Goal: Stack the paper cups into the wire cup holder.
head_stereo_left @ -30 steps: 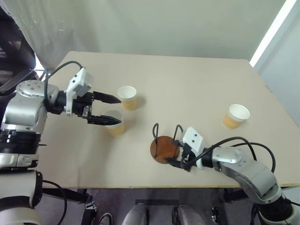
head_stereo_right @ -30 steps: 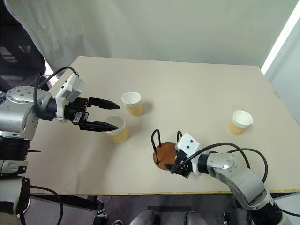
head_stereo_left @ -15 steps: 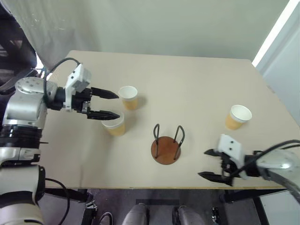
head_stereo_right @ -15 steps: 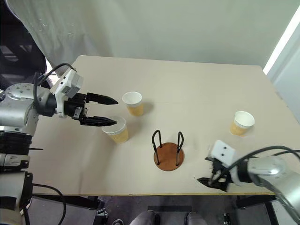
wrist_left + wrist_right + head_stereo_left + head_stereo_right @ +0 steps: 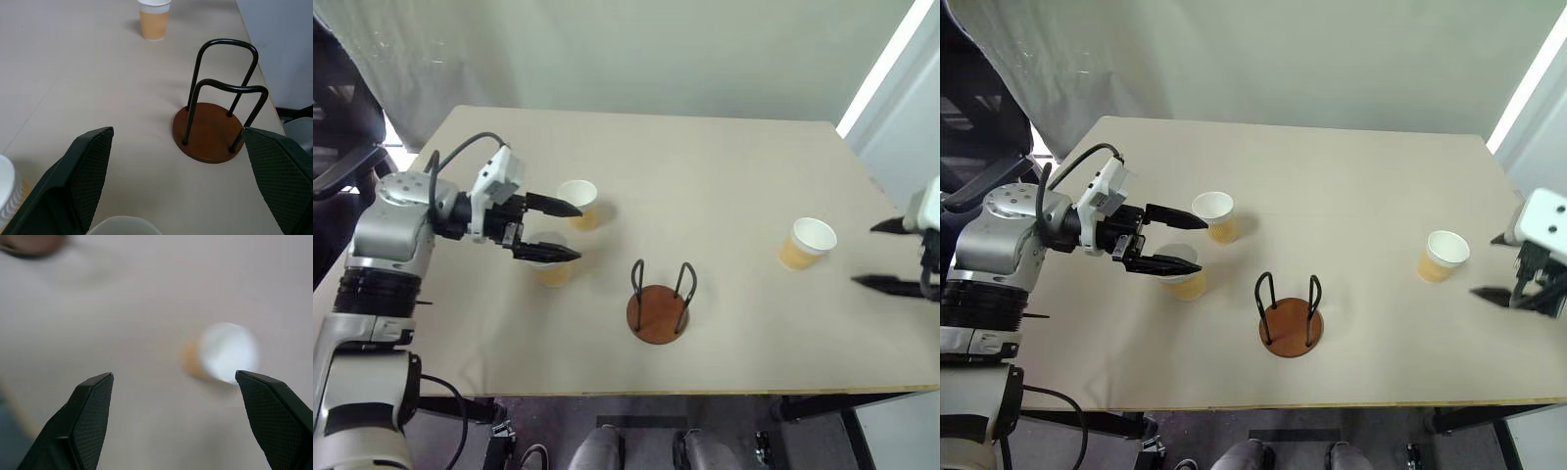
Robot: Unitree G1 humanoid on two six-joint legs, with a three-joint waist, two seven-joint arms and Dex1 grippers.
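**Three cups standing on the table, wire holder empty, both grippers spread**

Where the beige table point(image 5: 724, 176) fills the head views, three paper cups stand upright on it, each with its long axis vertical, its white mouth facing up and its narrower end down. One cup point(image 5: 578, 204) sits on the robot's left half of the table. A second cup point(image 5: 551, 269) stands just nearer the robot than the first, partly hidden under a black finger. The third cup point(image 5: 806, 243) stands alone, well apart on the right side.

One wire cup holder point(image 5: 660, 304) stands near the front middle of the table, between the left pair and the right cup. Its round reddish-brown base lies flat, and its two dark wire loops rise straight up. No cup is in it.

The left gripper point(image 5: 566, 231) reaches in from the left, its two fingers spread wide and gripping nothing; one fingertip lies over the first cup and the other over the second.

The right gripper point(image 5: 888, 255) hovers at the table's right edge, just beside the third cup, fingers wide apart and empty.
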